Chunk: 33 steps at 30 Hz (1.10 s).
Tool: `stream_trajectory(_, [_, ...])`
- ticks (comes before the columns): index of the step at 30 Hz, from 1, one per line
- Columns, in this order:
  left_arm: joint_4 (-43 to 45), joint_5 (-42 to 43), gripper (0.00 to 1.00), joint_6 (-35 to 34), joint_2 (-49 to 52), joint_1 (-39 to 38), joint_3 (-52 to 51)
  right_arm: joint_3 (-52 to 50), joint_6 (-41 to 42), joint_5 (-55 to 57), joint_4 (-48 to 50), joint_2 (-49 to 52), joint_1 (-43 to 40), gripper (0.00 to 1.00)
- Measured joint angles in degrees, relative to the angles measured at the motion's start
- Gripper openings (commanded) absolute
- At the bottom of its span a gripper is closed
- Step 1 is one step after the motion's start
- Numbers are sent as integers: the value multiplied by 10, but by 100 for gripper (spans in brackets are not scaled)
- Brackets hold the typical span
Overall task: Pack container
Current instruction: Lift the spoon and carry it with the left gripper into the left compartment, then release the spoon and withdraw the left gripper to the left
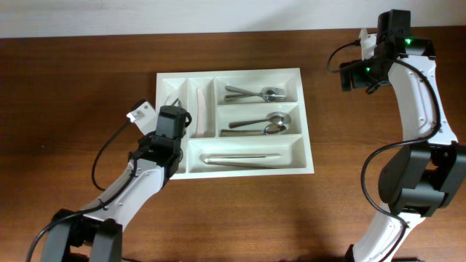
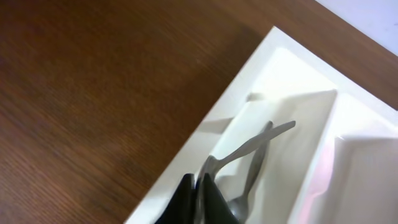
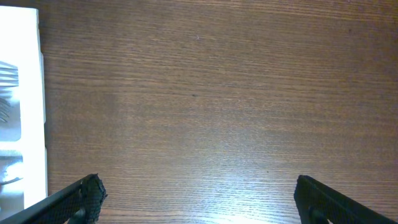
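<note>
The white cutlery tray (image 1: 307, 116) lies mid-table, with forks (image 1: 255, 92), spoons (image 1: 262, 125) and knives (image 1: 244, 158) in its three long compartments. A pink-white utensil (image 1: 198, 116) lies in the second narrow compartment. My left gripper (image 1: 173, 122) is over the leftmost narrow compartment. In the left wrist view its jaws (image 2: 200, 202) are shut on a thin metal utensil (image 2: 255, 144) that slants up out of the tray (image 2: 249, 68). A small spoon (image 2: 249, 186) lies beside it in that compartment. My right gripper (image 1: 355, 75) is open and empty (image 3: 198, 193) above bare wood, right of the tray.
The brown wooden table (image 1: 87, 87) surrounds the tray. A pale wall strip runs along the far edge (image 1: 218, 14). The tray's right edge (image 3: 31, 93) shows at the left of the right wrist view.
</note>
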Motion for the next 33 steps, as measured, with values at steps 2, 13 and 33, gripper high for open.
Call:
stream_trajectory(2, [3,2,42,-2,2,-3,0,0,0,0,0,0,0,99])
stream_trajectory(13, [20,10,99,-3,3,-6,0,0,0,0,0,0,0,99])
stream_trajectory(33, [-334,-102,99,159,-89,32,238,0,0,0,0,0,0,99])
